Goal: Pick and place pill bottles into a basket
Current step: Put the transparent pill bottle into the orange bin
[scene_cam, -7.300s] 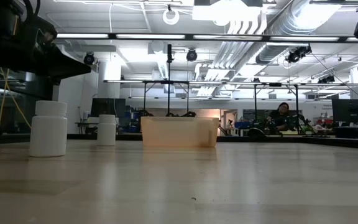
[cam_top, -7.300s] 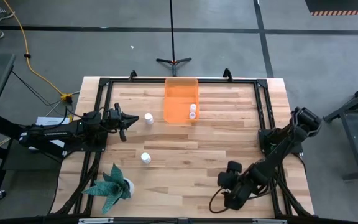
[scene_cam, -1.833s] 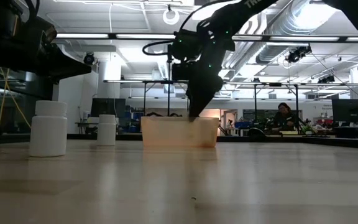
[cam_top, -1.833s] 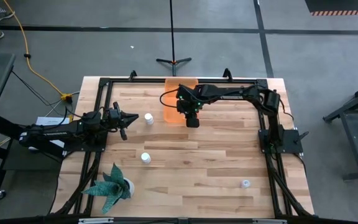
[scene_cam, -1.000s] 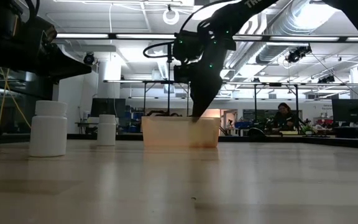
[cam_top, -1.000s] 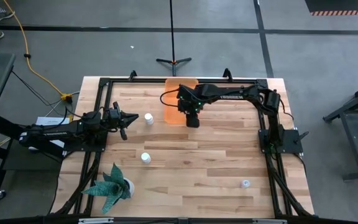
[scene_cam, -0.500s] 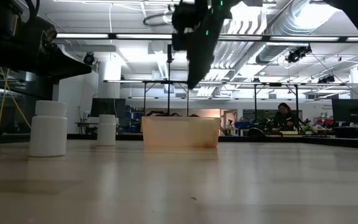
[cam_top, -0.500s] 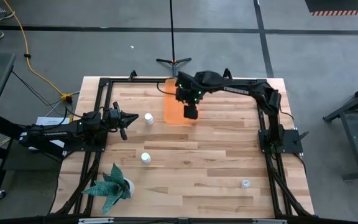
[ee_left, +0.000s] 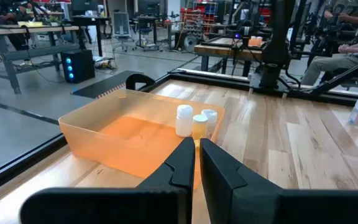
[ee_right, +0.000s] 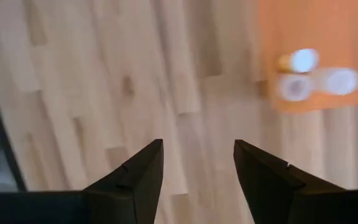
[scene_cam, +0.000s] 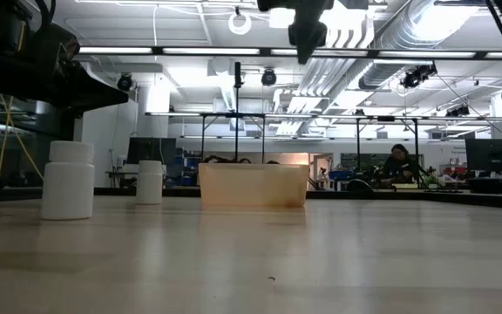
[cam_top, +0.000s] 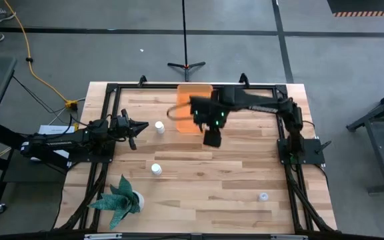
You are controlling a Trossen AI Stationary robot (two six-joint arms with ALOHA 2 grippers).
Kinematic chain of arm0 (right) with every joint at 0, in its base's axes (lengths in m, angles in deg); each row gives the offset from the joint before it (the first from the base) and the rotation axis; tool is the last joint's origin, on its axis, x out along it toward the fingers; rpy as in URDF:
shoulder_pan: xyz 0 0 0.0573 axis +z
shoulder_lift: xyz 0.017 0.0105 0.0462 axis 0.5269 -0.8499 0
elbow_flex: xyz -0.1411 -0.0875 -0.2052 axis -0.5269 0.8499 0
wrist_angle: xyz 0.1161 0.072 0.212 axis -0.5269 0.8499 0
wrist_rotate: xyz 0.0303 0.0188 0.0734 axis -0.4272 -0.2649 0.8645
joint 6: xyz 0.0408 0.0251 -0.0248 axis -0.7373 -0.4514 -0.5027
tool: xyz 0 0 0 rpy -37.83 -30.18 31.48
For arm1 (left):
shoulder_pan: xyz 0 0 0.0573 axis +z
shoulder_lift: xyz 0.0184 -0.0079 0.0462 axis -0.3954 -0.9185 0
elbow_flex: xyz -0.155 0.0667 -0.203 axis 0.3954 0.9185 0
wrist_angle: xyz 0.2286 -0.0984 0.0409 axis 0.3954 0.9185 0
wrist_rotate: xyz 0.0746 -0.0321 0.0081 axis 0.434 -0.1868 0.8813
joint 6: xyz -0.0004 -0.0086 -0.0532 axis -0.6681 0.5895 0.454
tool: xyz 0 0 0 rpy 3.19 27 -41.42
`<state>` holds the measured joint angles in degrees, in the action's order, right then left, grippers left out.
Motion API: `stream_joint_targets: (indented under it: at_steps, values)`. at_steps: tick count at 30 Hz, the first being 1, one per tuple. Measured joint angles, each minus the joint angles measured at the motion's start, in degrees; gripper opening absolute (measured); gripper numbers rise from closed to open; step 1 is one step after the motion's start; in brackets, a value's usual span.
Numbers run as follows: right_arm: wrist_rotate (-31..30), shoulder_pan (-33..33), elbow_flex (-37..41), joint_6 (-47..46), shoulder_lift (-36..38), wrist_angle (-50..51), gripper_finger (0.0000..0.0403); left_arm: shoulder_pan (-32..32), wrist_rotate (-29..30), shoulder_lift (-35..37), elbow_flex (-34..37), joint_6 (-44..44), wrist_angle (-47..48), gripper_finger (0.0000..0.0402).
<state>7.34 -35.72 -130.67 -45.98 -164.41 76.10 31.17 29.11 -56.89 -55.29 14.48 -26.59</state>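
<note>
Right gripper (cam_top: 210,139) raised above table just beside orange basket (cam_top: 187,107), fingers spread, empty, three pill bottles (ee_left: 196,121) inside basket, left gripper (cam_top: 133,127) closed, idle.

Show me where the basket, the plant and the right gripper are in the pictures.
basket (ee_left: 98,134): left wrist view, on its near wall.
plant (cam_top: 120,198): high view, on its leaves.
right gripper (ee_right: 197,163): right wrist view, midway between the open fingertips.

An industrial lab or workshop. The low view shows a high open ceiling with bare ducts (scene_cam: 425,26) and strip lights (scene_cam: 190,50), and a seated person (scene_cam: 396,163) among benches and monitors. The left wrist view shows workbenches (ee_left: 36,28), a computer tower (ee_left: 78,65) and metal frames on a concrete floor (cam_top: 79,60).
</note>
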Motion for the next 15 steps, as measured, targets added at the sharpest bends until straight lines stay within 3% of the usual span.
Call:
stream_joint_targets:
  at_steps: [7, 15]
  values:
    - [-5.67, 10.78, 11.73, -10.11, 3.98, -2.1, 0.0184, 0.0, -0.46, -0.02, 0.0, 0.0, 0.09, 0.0063]
    - [-6.47, 20.55, 37.11, -33.52, 20.44, -12.6, 0.0177, 0.0, -0.5, -0.02, 0.01, 0.0, 0.09, 0.0063]
